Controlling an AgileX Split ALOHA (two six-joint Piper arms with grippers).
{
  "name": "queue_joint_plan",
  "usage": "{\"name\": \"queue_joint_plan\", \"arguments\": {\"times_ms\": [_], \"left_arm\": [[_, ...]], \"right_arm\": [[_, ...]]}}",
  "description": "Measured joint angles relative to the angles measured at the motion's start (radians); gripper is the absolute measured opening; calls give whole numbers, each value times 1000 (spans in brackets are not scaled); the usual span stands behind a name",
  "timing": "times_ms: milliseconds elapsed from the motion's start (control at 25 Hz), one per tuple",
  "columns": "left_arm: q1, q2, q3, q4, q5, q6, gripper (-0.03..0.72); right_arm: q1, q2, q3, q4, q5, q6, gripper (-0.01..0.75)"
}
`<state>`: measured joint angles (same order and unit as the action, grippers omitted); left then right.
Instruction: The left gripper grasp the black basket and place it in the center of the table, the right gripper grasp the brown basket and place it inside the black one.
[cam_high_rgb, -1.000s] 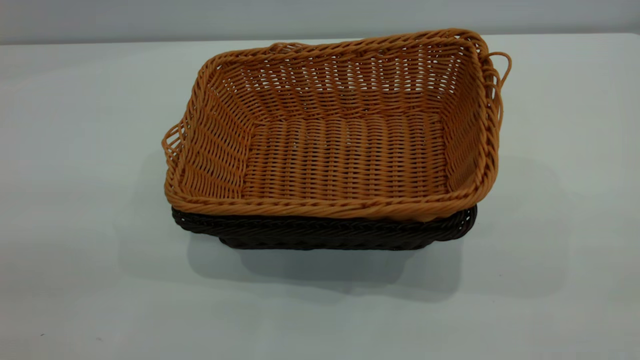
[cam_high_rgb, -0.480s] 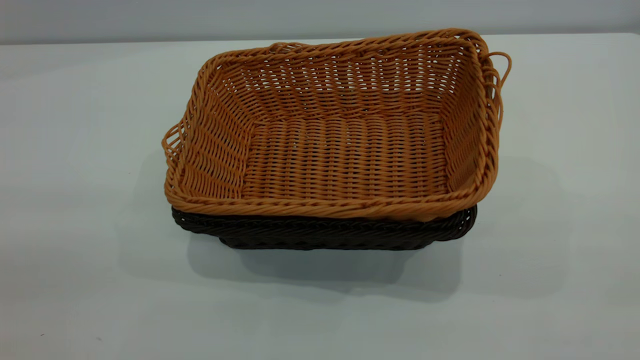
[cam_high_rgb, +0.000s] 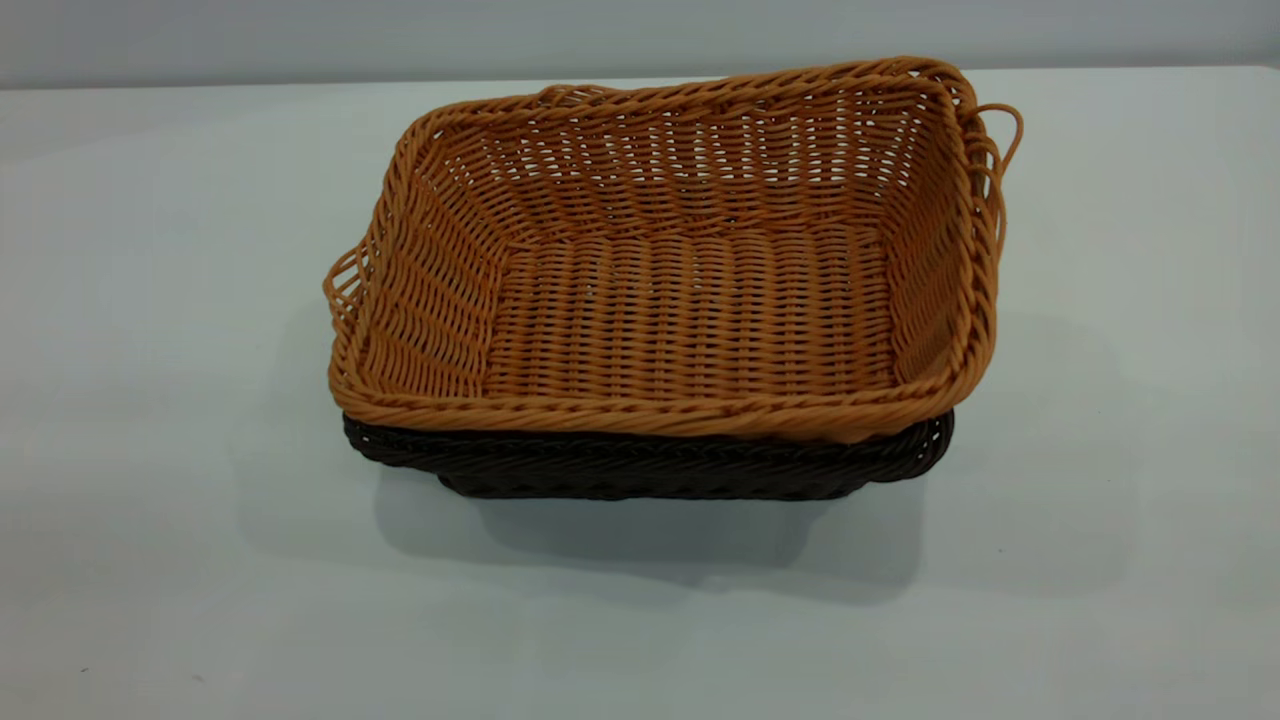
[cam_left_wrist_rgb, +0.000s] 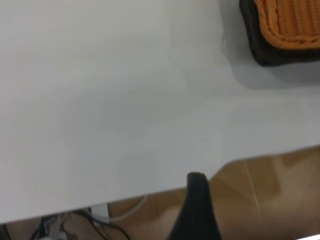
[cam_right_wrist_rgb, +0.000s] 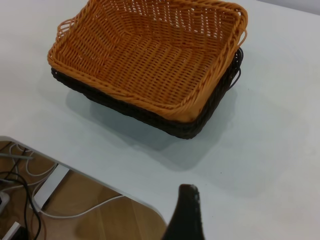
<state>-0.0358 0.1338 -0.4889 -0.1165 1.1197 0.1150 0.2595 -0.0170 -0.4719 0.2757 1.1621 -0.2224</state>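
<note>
Brown basket (cam_high_rgb: 690, 300) sits nested in black basket (cam_high_rgb: 650, 465), slightly tilted, far-right corner riding high; pair rests mid-surface (cam_high_rgb: 150, 400). Judged: both placements done, nothing left but full seating. Neither hand appears in the exterior view. Each wrist view shows only one dark finger, left hand (cam_left_wrist_rgb: 197, 210) and right hand (cam_right_wrist_rgb: 186, 212), both pulled back past the surface edge, holding nothing; opening cannot be told.

Both the brown basket (cam_high_rgb: 690, 300) and black basket (cam_high_rgb: 650, 465) are woven wicker with braided rims; the desk (cam_high_rgb: 150, 400) looks smooth and matt.
</note>
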Motion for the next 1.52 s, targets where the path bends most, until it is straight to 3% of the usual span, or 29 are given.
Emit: {"name": "queue_joint_plan", "arguments": {"times_ms": [440,1160,1520], "left_arm": [[26,-153,0,135,-1,-139,548],[26,-153,0,143,-1,-155,548],[26,-153,0,143,-1,-155,548]], "right_arm": [[0,0,0,0,0,0,586],[-6,0,0,1,-1,0,586],[-249,0,0,13,-1,0,586]]}}
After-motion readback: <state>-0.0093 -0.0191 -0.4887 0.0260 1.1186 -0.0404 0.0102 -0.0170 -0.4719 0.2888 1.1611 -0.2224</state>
